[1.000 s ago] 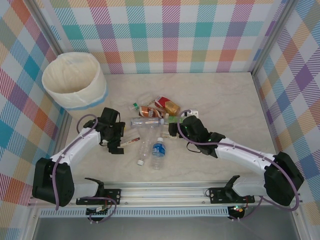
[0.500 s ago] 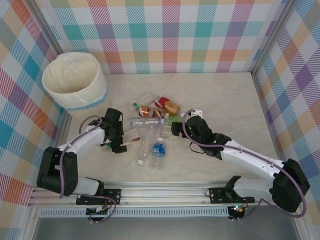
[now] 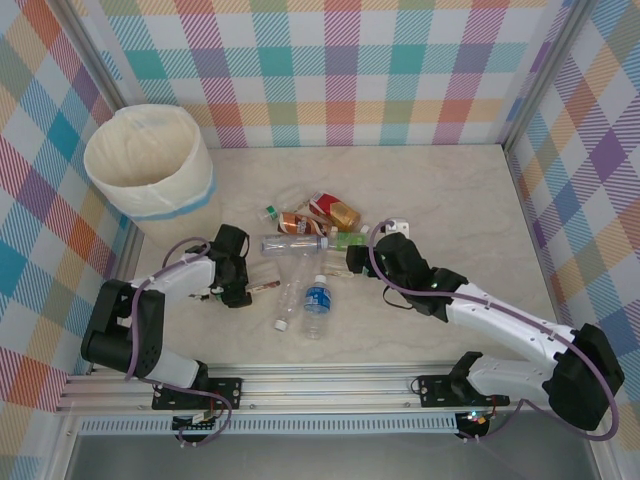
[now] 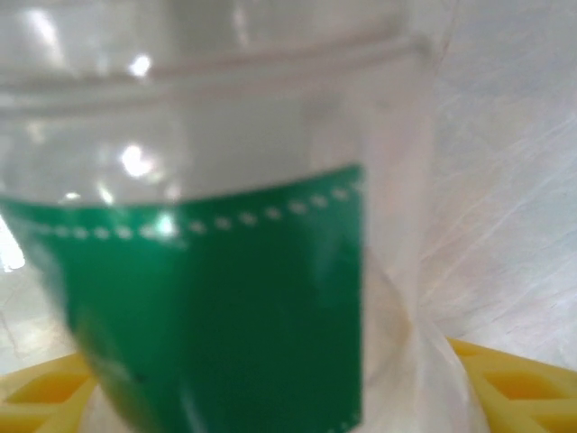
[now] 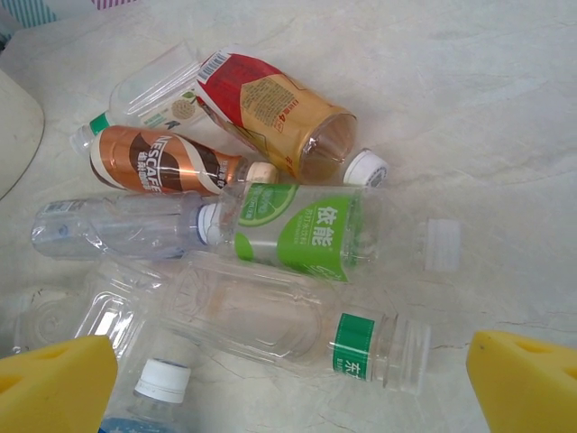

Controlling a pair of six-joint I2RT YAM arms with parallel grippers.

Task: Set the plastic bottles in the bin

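As the two arms reach in from either side, the plastic bottles (image 3: 305, 240) lie in a loose heap at the middle of the pale marble-patterned table (image 3: 460, 190). That's well apart from the big round cream-white fabric bin (image 3: 185, 170) with its pale blue band, up in the far left corner. Down low at the heap's left edge sits the left gripper (image 3: 238, 288). From its wrist a clear plastic bottle with a dark green label (image 4: 225, 307) looms right up close, a yellow pad (image 4: 41, 388) showing at either side of it. Clamped or only bracketed, I can't tell. Over at the heap's right edge hangs the right gripper (image 3: 352, 258), jaws spread wide and gripping nothing, its yellow pads (image 5: 54, 383) far apart. Below it lie a red-and-gold labelled bottle (image 5: 270, 99), a brown labelled bottle (image 5: 167, 162) beside it, a lime-green labelled bottle (image 5: 302, 230) just in front, and a crumpled clear bottle with a narrow green band (image 5: 297, 325) nearest.
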